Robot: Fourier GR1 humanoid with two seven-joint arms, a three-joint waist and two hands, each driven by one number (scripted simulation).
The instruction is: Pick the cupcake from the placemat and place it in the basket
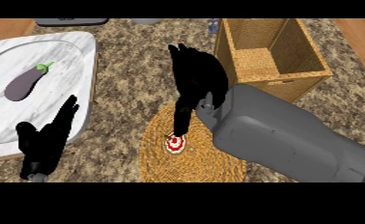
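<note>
Head view, looking steeply down. The cupcake stands upright on the round woven placemat, top toward the viewer, showing a red-and-white face. Seen end-on it appears round, so no long axis can be told. It sits slightly toward 10 o'clock of the placemat's centre.

The right hand reaches in from 4 o'clock on a grey forearm that covers the placemat's 3 o'clock edge. Its fingers are close together and slightly curved, with only the thumb apart, over the desk and the placemat. The thumb points down toward 6 o'clock, and its tip lies at the cupcake's 12 o'clock rim. Whether it touches cannot be told. Nothing is clasped.

The left hand rests at 8 o'clock of the view, fingers up and relaxed, over the near corner of a white marble board. It is well apart from the cupcake.

The basket, a square wicker box with an open top, stands at 1 o'clock of the placemat, near the right hand. Only its woven floor shows inside it.

An eggplant lies on the marble board at 10 o'clock of the view, with its green stem toward 1 o'clock.

The desk has a mottled brown granite top. A dark grey object shows partly at the far edge, at 11 o'clock.
</note>
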